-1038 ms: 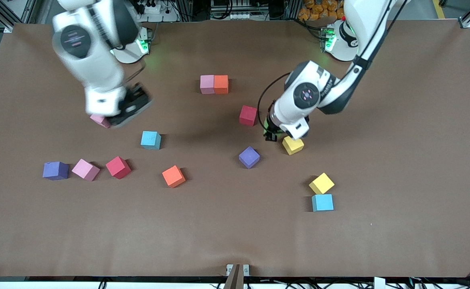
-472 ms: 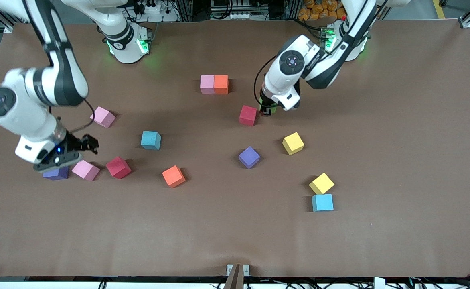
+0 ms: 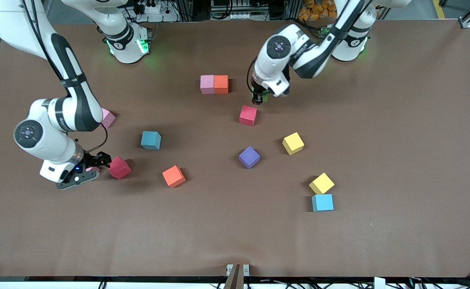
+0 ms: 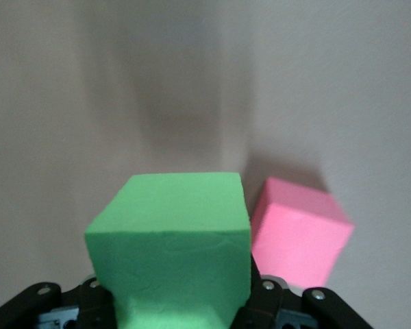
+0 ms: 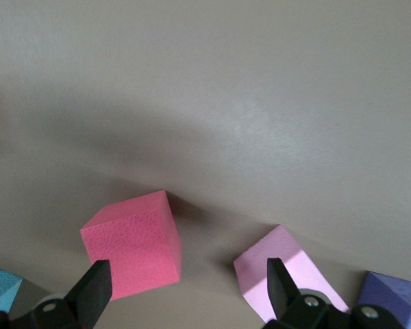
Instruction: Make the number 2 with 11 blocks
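My left gripper (image 3: 258, 99) (image 4: 178, 312) is shut on a green block (image 4: 171, 240) (image 3: 264, 97). It hangs over the table beside a red block, with a touching pink (image 3: 207, 84) and orange pair farther off. My right gripper (image 3: 98, 160) (image 5: 186, 281) is open and low, with bare table between its fingers. A red block (image 3: 118, 167) (image 5: 133, 247) lies beside one finger and a pink block (image 5: 288, 271) beside the other. A purple block (image 5: 394, 295) sits next to that pink one, hidden under the hand in the front view.
Loose blocks lie around: teal (image 3: 150, 140), orange (image 3: 173, 176), purple (image 3: 249, 157), yellow (image 3: 293, 143), a second yellow (image 3: 321, 183) touching light blue (image 3: 322, 202). A pink block (image 3: 108, 118) peeks out from under the right arm.
My left gripper carried the green block from beside the yellow block toward the pink and orange pair. My right arm swung down to the purple, pink and red blocks.
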Robot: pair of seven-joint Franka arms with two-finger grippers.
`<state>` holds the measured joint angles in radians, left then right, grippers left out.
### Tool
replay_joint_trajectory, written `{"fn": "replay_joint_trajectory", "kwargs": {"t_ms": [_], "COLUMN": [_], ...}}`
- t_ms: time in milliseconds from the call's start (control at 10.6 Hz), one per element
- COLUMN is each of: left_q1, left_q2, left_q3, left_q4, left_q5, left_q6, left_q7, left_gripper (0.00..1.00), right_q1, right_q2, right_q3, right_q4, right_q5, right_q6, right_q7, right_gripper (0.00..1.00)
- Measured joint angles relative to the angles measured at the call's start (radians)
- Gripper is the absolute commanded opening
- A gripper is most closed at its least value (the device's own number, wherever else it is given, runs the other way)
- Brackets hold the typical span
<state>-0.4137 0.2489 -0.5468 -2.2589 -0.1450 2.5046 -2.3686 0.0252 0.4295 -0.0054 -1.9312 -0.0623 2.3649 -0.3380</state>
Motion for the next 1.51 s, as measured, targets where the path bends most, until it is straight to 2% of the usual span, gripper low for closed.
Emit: {"fn": "replay_joint_trajectory", "kwargs": {"t_ms": [283, 1038, 1510], "left_q1": [-0.039, -0.129, -0.165], "left_q2": [0.01, 0.113, 0.174], "left_q3": [0.0, 0.001, 0.003], "left_q4": [-0.004, 0.003, 0.021], "left_q5": [0.0, 0.003, 0.145], "left_q6": [0.013, 0.104, 0.147], "left_q7": [-0.012, -0.093, -0.267], "left_gripper": [0.0, 0.0, 0.0], "right_q1": [0.023, 0.029, 0.029], "right_q2": [0.029, 0.073, 0.074], "right_q3": [0.004, 0.006, 0.006], "right_q4": [0.001, -0.001, 0.0], "right_q5": [0.0, 0.0, 0.0], "right_q6": [0.003, 0.038, 0.039], "right_q7": [-0.005, -0.027, -0.041], "right_gripper": [1.0, 1.0, 1.0]}}
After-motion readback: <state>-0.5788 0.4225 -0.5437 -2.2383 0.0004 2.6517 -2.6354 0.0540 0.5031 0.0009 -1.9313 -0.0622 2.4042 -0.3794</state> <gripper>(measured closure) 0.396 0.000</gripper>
